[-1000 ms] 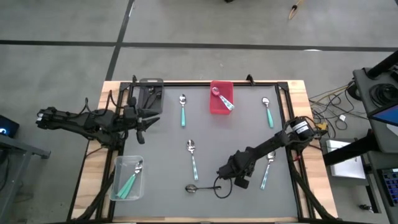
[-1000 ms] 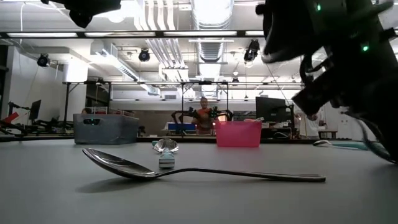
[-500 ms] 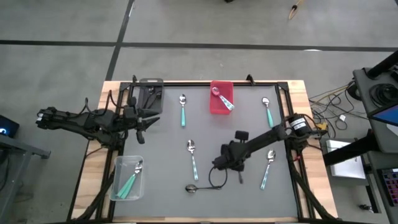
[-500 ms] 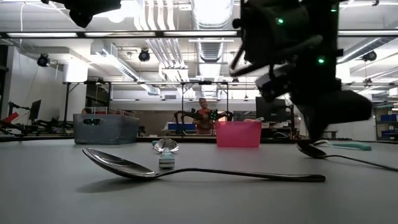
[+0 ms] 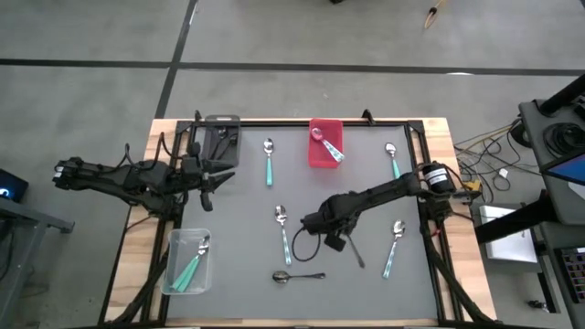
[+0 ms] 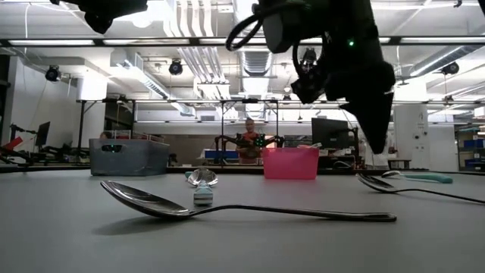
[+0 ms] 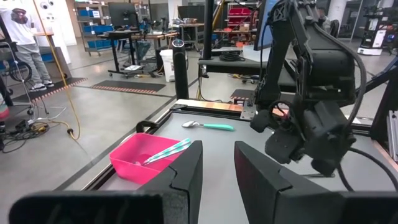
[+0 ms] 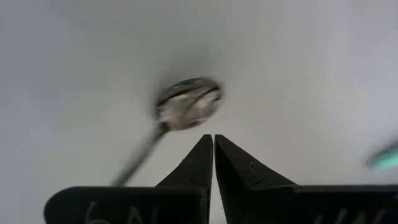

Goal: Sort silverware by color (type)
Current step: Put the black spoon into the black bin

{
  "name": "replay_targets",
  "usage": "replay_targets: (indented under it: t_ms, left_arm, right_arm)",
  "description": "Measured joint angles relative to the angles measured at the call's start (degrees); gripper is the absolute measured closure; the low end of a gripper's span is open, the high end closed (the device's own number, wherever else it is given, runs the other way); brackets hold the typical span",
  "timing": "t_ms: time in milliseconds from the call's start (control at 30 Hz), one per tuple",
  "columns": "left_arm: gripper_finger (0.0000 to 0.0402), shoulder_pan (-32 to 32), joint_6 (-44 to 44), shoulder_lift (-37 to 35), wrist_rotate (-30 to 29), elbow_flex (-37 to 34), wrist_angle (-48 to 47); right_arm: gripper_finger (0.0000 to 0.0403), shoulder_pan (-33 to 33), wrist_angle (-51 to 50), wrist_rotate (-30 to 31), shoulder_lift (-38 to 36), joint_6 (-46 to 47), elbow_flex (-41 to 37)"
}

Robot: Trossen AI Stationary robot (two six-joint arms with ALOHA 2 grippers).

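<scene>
My right gripper (image 5: 312, 222) (image 8: 213, 139) is shut and hovers above the mat's middle, beside a teal-handled spoon (image 5: 283, 230). In its wrist view a shiny spoon bowl (image 8: 188, 102) lies just ahead of the tips, blurred. Two dark spoons lie flat on the mat, one near the near edge (image 5: 298, 275) (image 6: 242, 208) and one under the right arm (image 5: 354, 249) (image 6: 424, 189). More teal spoons (image 5: 269, 161) (image 5: 393, 164) (image 5: 393, 245) lie around. My left gripper (image 5: 216, 174) (image 7: 217, 146) waits open at the table's left side.
A grey bin (image 5: 220, 142) (image 6: 129, 157) at the far left holds dark pieces. A red bin (image 5: 325, 143) (image 7: 140, 163) at far centre holds a teal spoon. A clear bin (image 5: 189, 260) at near left holds teal spoons. A black frame (image 5: 302, 120) rims the mat. People stand far off in the room.
My right gripper has moved from beside the near dark spoon toward the table's far edge and a little left, rising as it went, to near the second dark spoon. The second dark spoon came into view from under it. That spoon has been moved.
</scene>
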Motion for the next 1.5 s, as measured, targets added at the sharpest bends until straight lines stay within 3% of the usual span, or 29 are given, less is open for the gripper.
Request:
replay_targets:
  t_ms: [167, 367, 633, 833, 967, 1100, 1333, 1500]
  left_arm:
    - [0.0326, 0.02, -0.01, 0.0, 0.0, 0.0, 0.0]
    - [0.0326, -0.01, 0.02, 0.0, 0.0, 0.0, 0.0]
    - [0.0326, 0.01, 0.0, 0.0, 0.0, 0.0, -0.02]
    - [0.0326, 0.0, 0.0, 0.11, 0.0, 0.0, -0.04]
    - [0.0326, 0.02, -0.02, 0.15, 0.01, 0.0, -0.09]
    - [0.0326, 0.02, -0.45, 0.15, 0.02, 0.0, -0.75]
    - [0.0327, 0.0, -0.48, 0.15, 0.02, 0.0, -1.29]
    - [0.0326, 0.02, -0.49, 0.15, 0.02, 0.0, -1.33]
  right_arm:
    - [0.0394, 1.65, 1.64, -6.73, -0.22, 3.01, -0.12]
    - [0.0394, 3.85, 6.05, -6.82, -4.9, 4.69, -3.15]
    - [0.0394, 3.83, 18.76, -3.3, -15.03, 13.3, -13.77]
    - [0.0394, 4.54, 19.9, -2.42, -18.92, 22.84, -19.74]
    - [0.039, 4.53, 20.29, -5.24, -19.23, 27.09, -22.38]
    - [0.0361, 4.76, 23.61, -7.12, -19.05, 28.49, -24.3]
    - [0.0273, 4.87, 30.15, -6.66, -19.02, 30.02, -26.95]
    - [0.0214, 4.73, 30.47, -2.68, -19.02, 30.01, -27.26]
